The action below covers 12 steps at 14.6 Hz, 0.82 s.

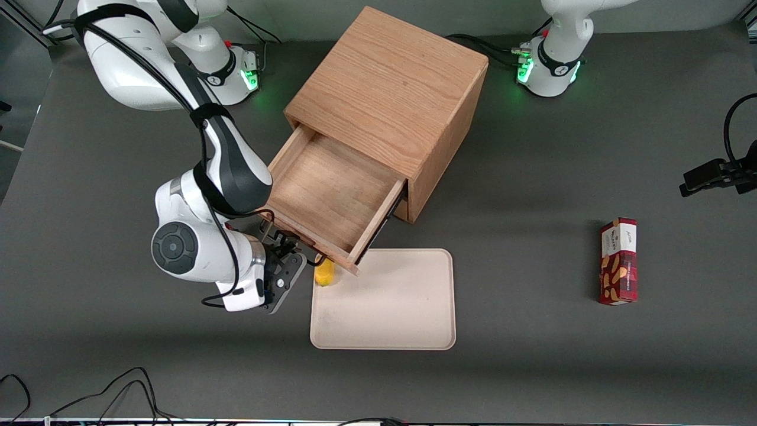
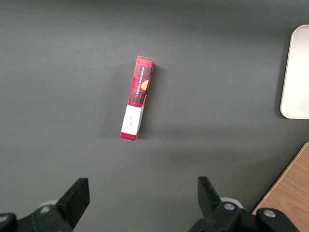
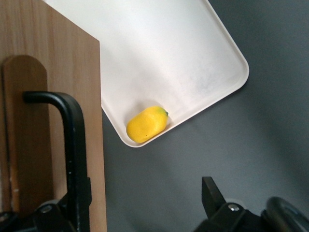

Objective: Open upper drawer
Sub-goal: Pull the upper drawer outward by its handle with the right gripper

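While the upper drawer (image 1: 331, 198) stood pulled well out of the cube cabinet (image 1: 387, 89) near the table's (image 1: 118, 355) middle, the claw (image 1: 282, 267) hung at the drawer's front, its fingers (image 3: 212, 195) spread and one beside the dark bar handle (image 3: 72, 145). A yellow fruit (image 1: 324, 273) lay in a corner of the cream tray (image 1: 408, 331), partly under the drawer's front. A red carton (image 1: 618, 261) lay toward the parked arm's end.
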Each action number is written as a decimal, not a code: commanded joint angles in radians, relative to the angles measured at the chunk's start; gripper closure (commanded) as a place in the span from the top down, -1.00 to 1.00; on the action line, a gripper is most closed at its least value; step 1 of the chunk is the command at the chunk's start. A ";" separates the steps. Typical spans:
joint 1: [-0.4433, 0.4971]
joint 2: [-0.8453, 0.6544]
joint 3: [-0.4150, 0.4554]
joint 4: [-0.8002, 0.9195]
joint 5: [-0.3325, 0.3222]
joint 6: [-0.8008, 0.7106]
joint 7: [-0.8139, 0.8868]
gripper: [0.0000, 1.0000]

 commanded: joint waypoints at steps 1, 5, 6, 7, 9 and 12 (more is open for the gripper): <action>0.010 0.045 -0.028 0.054 -0.053 -0.028 -0.045 1.00; 0.019 0.043 -0.026 0.103 -0.052 -0.080 -0.043 1.00; 0.019 0.040 -0.025 0.118 -0.052 -0.099 -0.045 1.00; 0.019 0.037 -0.025 0.128 -0.052 -0.112 -0.045 1.00; 0.019 0.033 -0.019 0.146 -0.052 -0.139 -0.045 1.00; 0.019 0.027 -0.012 0.155 -0.052 -0.175 -0.043 1.00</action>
